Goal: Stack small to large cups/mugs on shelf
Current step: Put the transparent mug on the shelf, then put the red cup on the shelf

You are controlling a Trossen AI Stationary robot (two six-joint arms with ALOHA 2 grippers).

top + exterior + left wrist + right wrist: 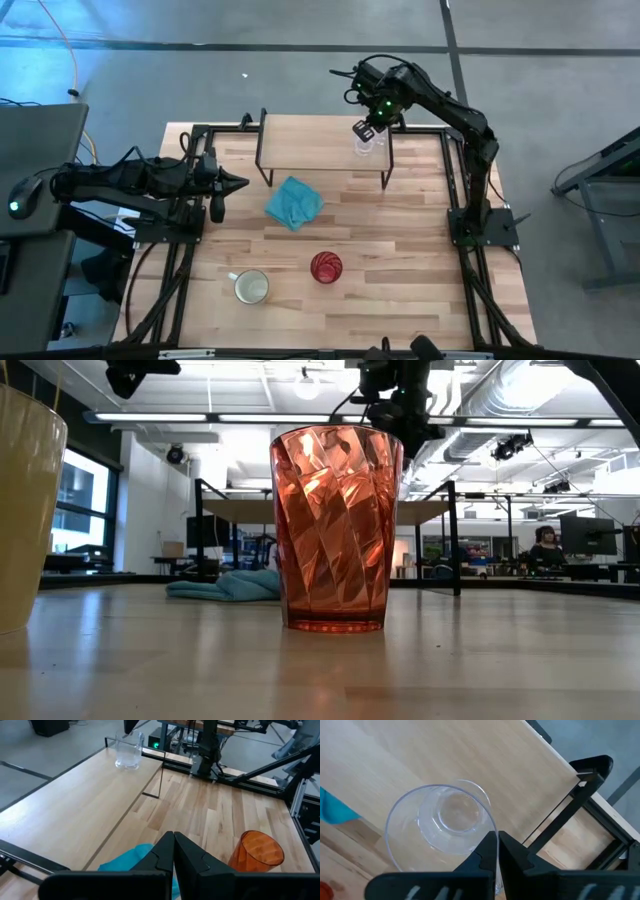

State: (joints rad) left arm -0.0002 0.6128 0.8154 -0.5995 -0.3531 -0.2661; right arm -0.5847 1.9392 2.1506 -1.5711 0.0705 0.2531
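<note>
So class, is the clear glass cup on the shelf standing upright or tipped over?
Upright. The clear glass cup stands on its base on the shelf, mouth up; the right wrist view looks down through its open rim to the bottom.

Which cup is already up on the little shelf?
The clear glass cup, at the shelf's right end. The red tumbler and yellow mug stand on the table.

An open-plan lab: exposed ceiling ducts [500, 405], strip lights [180, 417], monitor desks [585, 535].
</note>
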